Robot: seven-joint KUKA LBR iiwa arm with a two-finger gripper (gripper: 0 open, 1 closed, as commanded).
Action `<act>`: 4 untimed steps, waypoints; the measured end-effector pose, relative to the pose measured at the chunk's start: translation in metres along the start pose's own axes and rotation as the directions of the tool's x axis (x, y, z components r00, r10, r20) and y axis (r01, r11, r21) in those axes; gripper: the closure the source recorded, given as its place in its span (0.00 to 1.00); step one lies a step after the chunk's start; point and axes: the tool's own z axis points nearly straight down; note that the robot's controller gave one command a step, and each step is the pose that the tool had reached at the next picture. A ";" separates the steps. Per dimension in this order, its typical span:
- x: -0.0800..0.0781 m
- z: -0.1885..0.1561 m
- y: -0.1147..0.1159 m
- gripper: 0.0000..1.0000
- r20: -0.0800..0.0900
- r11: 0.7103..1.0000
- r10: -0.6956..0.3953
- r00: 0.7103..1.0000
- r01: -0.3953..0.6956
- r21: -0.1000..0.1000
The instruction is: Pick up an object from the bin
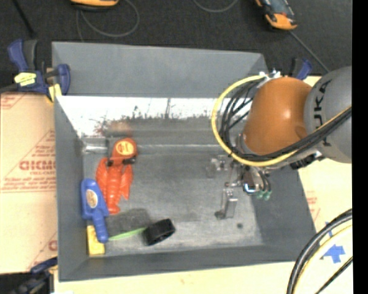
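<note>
- Seven small things can be counted in the grey metal bin, all of them in its left half.
- One round orange-and-yellow disc lies farthest back (it may be a tape measure, though that cannot be told for sure).
- One orange-red toy, shaped like a lobster, lies just in front of the disc and touches it.
- One blue toy lies along the left side of the lobster shape, close against it.
- One yellow block sits in the front left corner, at the near end of the blue toy.
- One dark grey pad lies flat just right of the blue toy.
- One thin green stick lies along the front edge of that pad.
- One black roll lies at the right end of the stick; it is the thing nearest the gripper, yet well apart from it.
- One gripper hangs over bare floor in the right half of the bin. Its two metal fingers are spread apart with only grey floor between them, so none of the seven things is grasped.
- One orange cover sits on the wrist above the fingers, ringed by looped yellow and black cables (both are parts of the arm).
</note>
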 end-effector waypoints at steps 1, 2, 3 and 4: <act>-0.002 -0.005 0.000 0.00 0.008 1.000 -0.001 1.000 0.001 0.000; 0.018 0.045 0.022 0.00 0.014 0.999 0.051 0.999 -0.051 -0.001; 0.024 0.085 0.040 0.00 0.006 0.985 0.175 0.985 -0.175 -0.001; 0.029 0.099 0.054 0.00 0.002 0.999 0.054 0.999 -0.054 0.001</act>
